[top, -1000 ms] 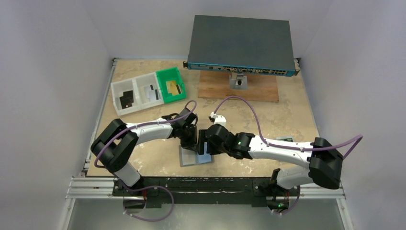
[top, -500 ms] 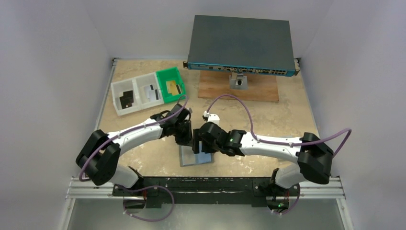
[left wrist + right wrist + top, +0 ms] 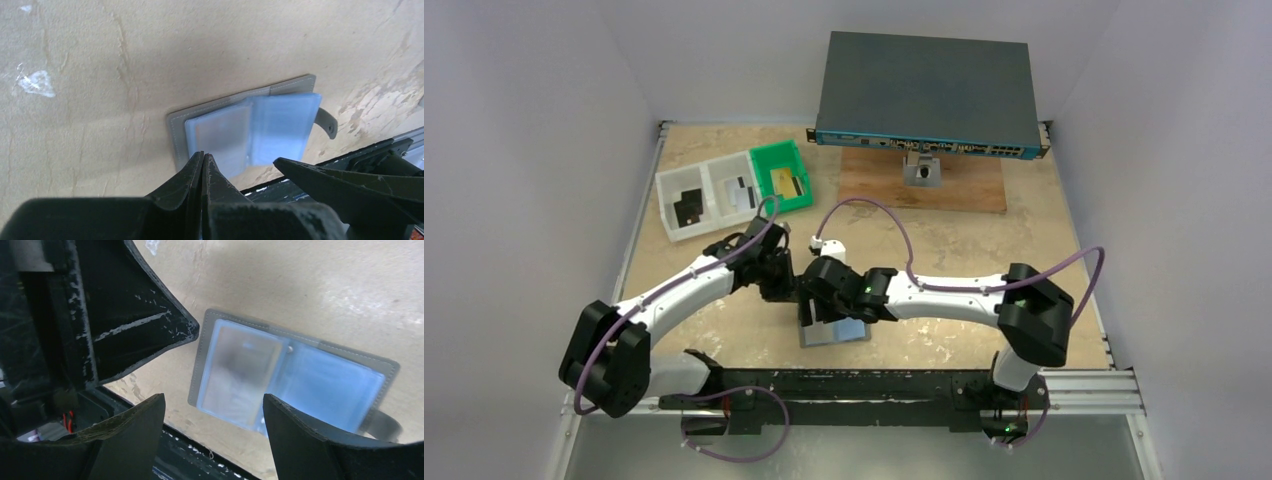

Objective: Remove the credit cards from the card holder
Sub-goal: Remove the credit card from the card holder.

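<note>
The card holder [image 3: 836, 333] lies open on the table near the front edge, its bluish clear pockets [image 3: 300, 377] facing up and its strap [image 3: 327, 122] sticking out. A greyish card shape shows through one pocket [image 3: 240, 370]. My left gripper [image 3: 204, 156] is shut with nothing in it, its tips hovering at the holder's edge. My right gripper [image 3: 214, 398] is open above the holder, right beside the left gripper's fingers [image 3: 135, 335]. Credit cards lie in the trays at the back left: black [image 3: 689, 208], silver-grey [image 3: 740, 193] and gold [image 3: 786, 180].
A white two-part tray [image 3: 669, 190] and a green tray [image 3: 776, 156] stand at the back left. A large dark grey box with ports [image 3: 927, 95] sits on a wooden board [image 3: 964, 190] at the back. The metal rail [image 3: 854, 385] runs just in front of the holder's near side.
Both arms have swung left. The left gripper, still shut, has moved off the holder's top to its left edge, and the open right gripper has followed it over the holder.
</note>
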You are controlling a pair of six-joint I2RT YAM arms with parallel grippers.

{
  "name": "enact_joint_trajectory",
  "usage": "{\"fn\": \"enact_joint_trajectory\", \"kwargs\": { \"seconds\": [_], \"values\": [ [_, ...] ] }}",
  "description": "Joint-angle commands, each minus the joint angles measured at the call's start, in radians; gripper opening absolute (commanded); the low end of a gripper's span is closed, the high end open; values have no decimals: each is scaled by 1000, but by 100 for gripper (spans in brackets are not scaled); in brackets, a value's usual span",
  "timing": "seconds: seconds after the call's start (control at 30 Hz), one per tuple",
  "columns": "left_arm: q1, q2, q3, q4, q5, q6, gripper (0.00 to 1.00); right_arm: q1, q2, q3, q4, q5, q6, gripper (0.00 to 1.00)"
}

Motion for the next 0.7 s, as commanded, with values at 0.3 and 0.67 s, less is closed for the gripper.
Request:
{"fn": "enact_joint_trajectory", "kwargs": {
  "seconds": [0.3, 0.67],
  "values": [
    [52, -77, -66, -22, -11, 24, 0, 9, 181, 72, -49, 19, -18, 67],
    [52, -67, -80, 0, 14, 21, 0, 11, 216, 58, -25, 7, -22, 58]
  ]
}}
